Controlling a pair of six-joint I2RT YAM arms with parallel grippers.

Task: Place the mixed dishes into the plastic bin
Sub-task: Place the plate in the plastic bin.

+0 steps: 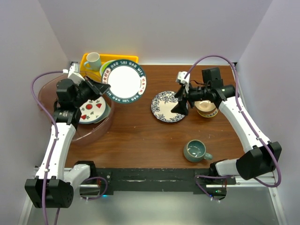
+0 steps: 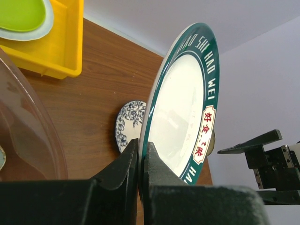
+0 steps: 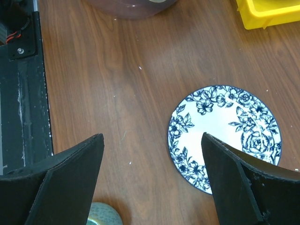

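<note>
- left hand (image 2: pixel 139 157) pinches the rim of the green-lettered plate (image 2: pixel 180 117), held nearly flat above the worktop (image 1: pixel 140 136), just beside the plastic bin (image 1: pixel 93 132);
- right hand (image 3: pixel 152 138) hovers, jaws wide and empty, over the blue floral plate (image 3: pixel 225 136);
- best done, on this view: swing the plate clear over the bin wall; level it; lower it onto the red-and-white plate (image 1: pixel 91 110) inside before letting go
</note>
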